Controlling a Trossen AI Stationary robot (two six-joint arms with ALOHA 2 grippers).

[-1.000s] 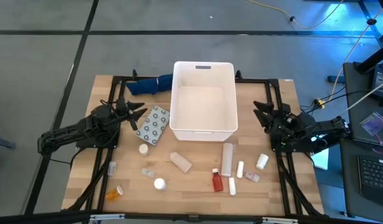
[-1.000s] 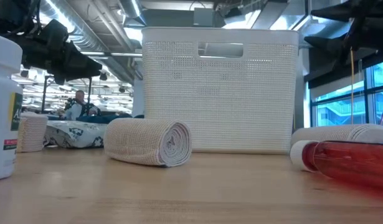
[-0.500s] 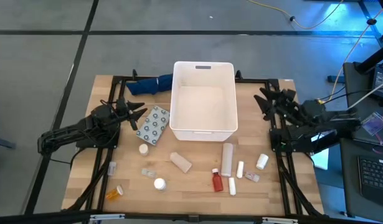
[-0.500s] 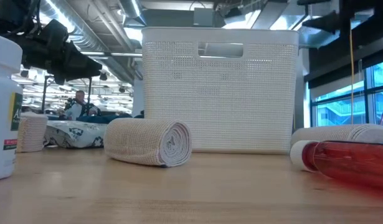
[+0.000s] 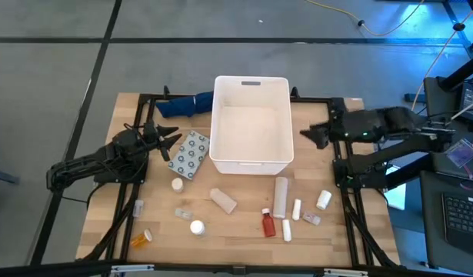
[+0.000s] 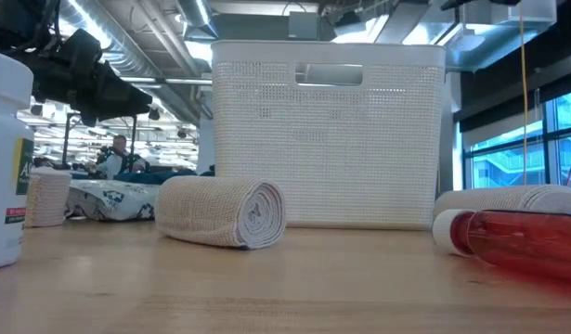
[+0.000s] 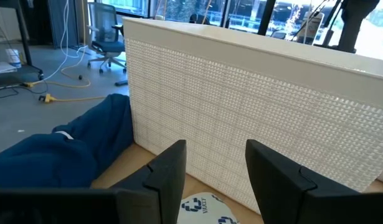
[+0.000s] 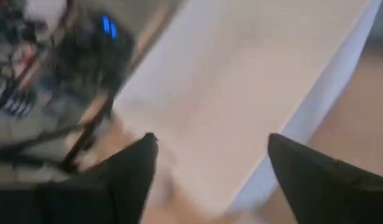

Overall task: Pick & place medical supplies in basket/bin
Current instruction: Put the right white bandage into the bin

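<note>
Jaws wide beside white mesh-walled basket (image 5: 251, 123) (tall sides, handle slot)

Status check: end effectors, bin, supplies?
Both end effectors open, empty: left, right flanking white plastic tub. Red pill bottle, beige roll on table.

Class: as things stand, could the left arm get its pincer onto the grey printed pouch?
Probably yes. The left pincer, open and empty, sits above and to the left of the printed pouch, which lies flat by the bin with nothing between them.
</note>
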